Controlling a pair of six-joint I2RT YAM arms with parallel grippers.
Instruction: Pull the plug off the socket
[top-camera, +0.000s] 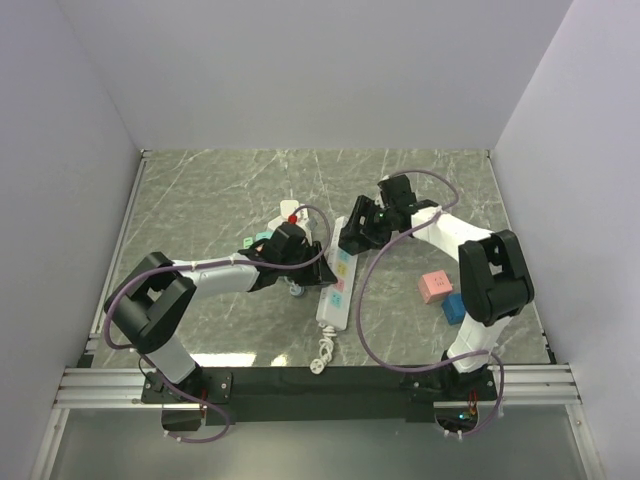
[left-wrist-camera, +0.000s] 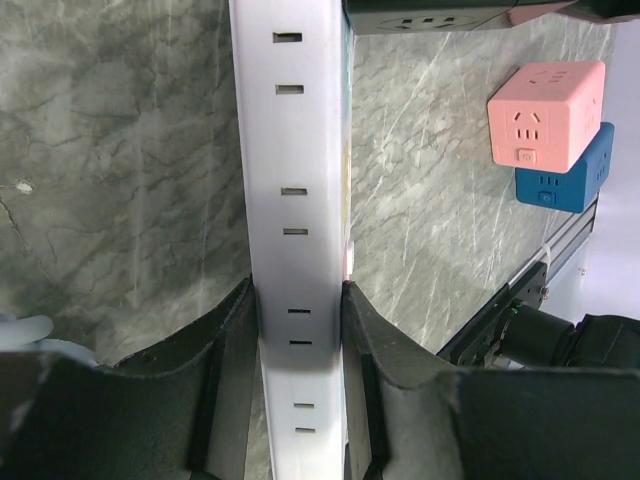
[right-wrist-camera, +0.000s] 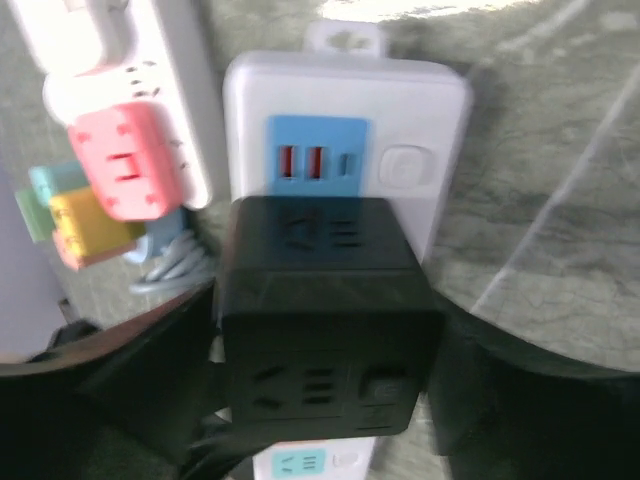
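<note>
The left pincer (left-wrist-camera: 298, 320) clamps the power strip (left-wrist-camera: 295, 150) by its long sides, holding it up off the table (left-wrist-camera: 120, 150). The black cube plug (right-wrist-camera: 318, 300) sits at the strip's 12 o'clock end, flanked by the right pincer (right-wrist-camera: 325, 350); whether it grips cannot be told. It should squeeze squarely, then pull up and to the right.

Both arms reach inward, left tool (left-wrist-camera: 298, 300) clamped narrow, fingers of the right tool (right-wrist-camera: 320, 345) standing wide apart.

Both arms look alike: the left arm (top-camera: 210, 270) and right arm (top-camera: 455, 232) have white links between chunky black joints. A thin purple cable (top-camera: 362, 320) runs along each. The fingers (left-wrist-camera: 215, 360) are broad and matte black.
</note>
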